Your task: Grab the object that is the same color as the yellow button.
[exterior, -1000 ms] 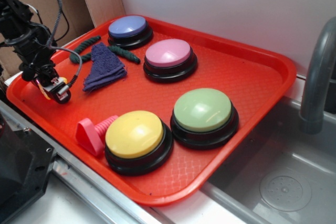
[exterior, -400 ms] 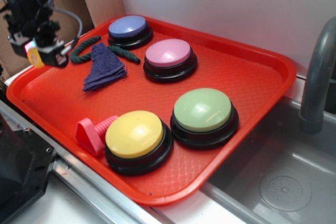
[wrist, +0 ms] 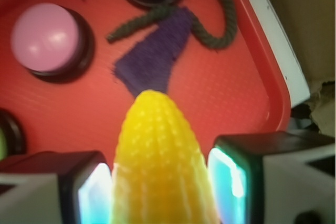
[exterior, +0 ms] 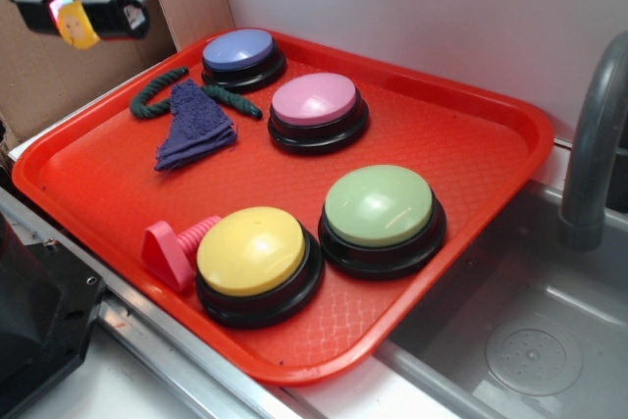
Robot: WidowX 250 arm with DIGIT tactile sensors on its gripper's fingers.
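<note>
Corn in the air, high over the tray's back-left corner!
The gripper (exterior: 77, 15) has its jaws clenched on the yellow corn (wrist: 160, 161), clear above the red tray (exterior: 471, 134). The risk: that tapered, ribbed plastic could squirt out of the pinch and drop near the purple cloth (wrist: 157, 51).

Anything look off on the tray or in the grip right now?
Nothing stands out. The gripper holds the yellow corn cob squarely between its fingers, lifted above the red tray. The purple cloth and green rope lie loose but not spilled.
</note>
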